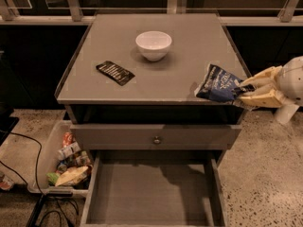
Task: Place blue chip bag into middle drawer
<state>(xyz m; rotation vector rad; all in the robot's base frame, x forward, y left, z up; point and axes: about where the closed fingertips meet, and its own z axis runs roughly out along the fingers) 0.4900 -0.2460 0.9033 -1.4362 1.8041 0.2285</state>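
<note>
The blue chip bag (218, 83) is dark blue and crinkled with white lettering. It hangs over the front right corner of the cabinet top. My gripper (245, 92) reaches in from the right and is shut on the bag's right end. The middle drawer (151, 193) stands pulled open below, wide and shallow with a bare grey floor. It lies lower and to the left of the bag.
A white bowl (153, 45) and a flat black packet (115, 73) sit on the cabinet top (180, 74). A shut drawer with a small round knob (156, 139) is above the open one. A bin of snacks (68, 162) stands on the floor at the left, with cables beside it.
</note>
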